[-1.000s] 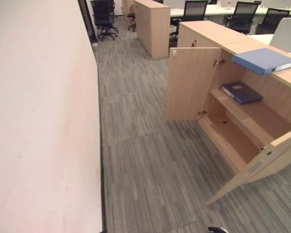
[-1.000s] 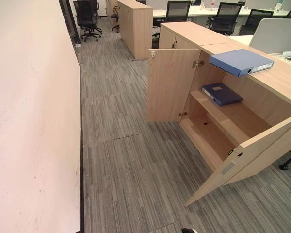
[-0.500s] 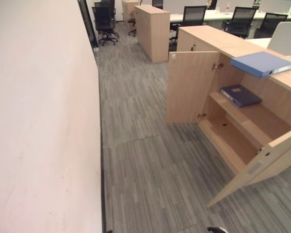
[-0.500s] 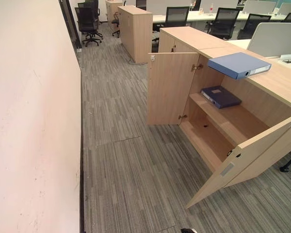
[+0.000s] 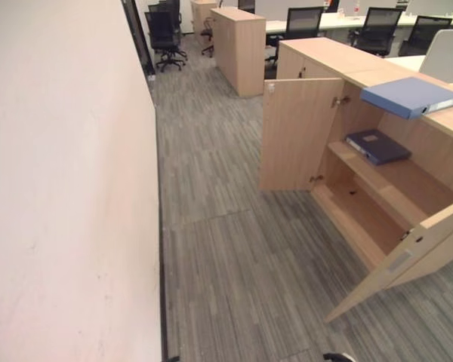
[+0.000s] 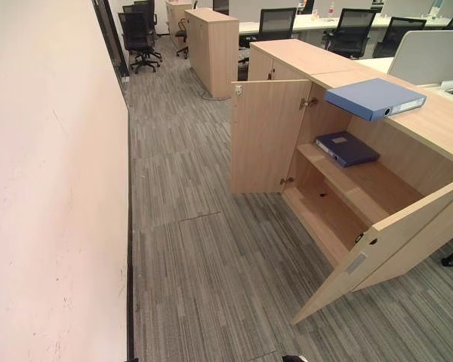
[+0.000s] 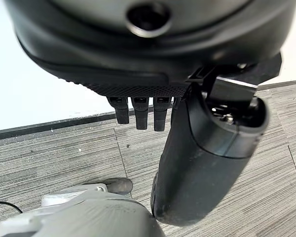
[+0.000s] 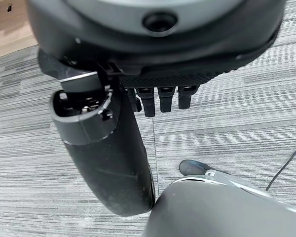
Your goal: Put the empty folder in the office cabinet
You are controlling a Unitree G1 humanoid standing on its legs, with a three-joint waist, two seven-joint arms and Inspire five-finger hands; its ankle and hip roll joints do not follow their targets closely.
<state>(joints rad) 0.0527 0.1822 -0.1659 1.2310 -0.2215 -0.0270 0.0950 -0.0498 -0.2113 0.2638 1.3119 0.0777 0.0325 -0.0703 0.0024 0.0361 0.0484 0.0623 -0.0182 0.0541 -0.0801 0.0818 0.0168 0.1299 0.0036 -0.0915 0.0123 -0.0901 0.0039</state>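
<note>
Folder (image 6: 374,97) atop cabinet (image 6: 347,68)

An open-plan office is shown: grey striped carpet tiles (image 6: 204,249) are laid across the floor, and a long pale wall (image 6: 45,188) is seen along the left. On the right a low wood-laminate cabinet (image 6: 287,56) is stood with both doors swung open, a dark blue folder (image 6: 347,148) lying on its upper shelf and a lighter blue binder (image 6: 374,98) laid on its top. At the far end a second matching cabinet (image 6: 213,49), white desks (image 6: 317,24) and black mesh swivel chairs (image 6: 136,30) are ranged.
</note>
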